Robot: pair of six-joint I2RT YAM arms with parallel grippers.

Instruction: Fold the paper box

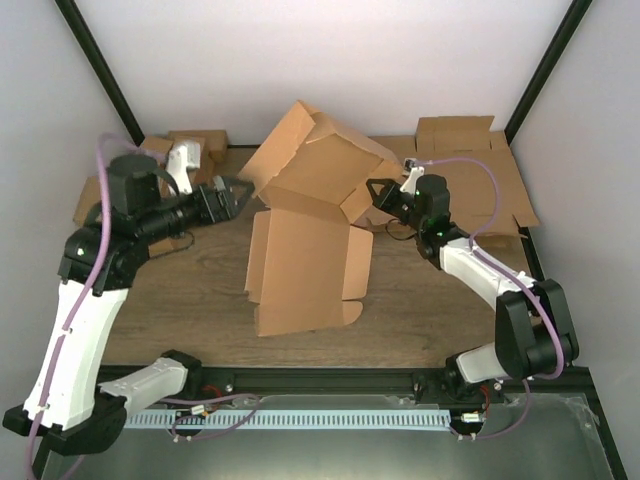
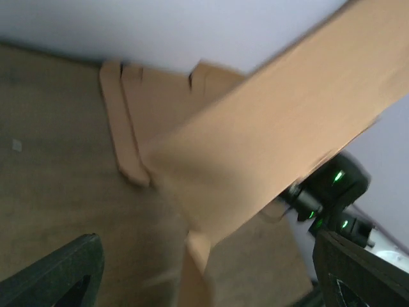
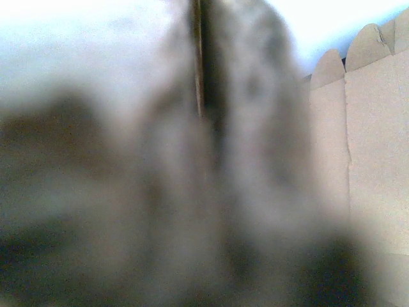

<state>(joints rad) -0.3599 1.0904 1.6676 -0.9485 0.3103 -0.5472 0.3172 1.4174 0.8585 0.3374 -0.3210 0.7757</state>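
The paper box (image 1: 305, 200) is in the middle of the table, its lower panel flat on the wood and its upper panels lifted into a tent shape. My right gripper (image 1: 378, 196) is at the raised part's right edge and looks clamped on it. The right wrist view is very blurred, with a thin cardboard edge (image 3: 197, 57) running straight between the fingers. My left gripper (image 1: 233, 194) is open, just left of the raised panel's left corner and not touching it. In the left wrist view its fingers (image 2: 61, 275) stand wide apart below the slanting box panel (image 2: 268, 141).
A pile of flat cardboard sheets (image 1: 470, 150) lies at the back right, also in the right wrist view (image 3: 374, 147). Several brown cartons (image 1: 195, 143) sit at the back left. Black frame posts rise at both back corners. A cable tray runs along the near edge.
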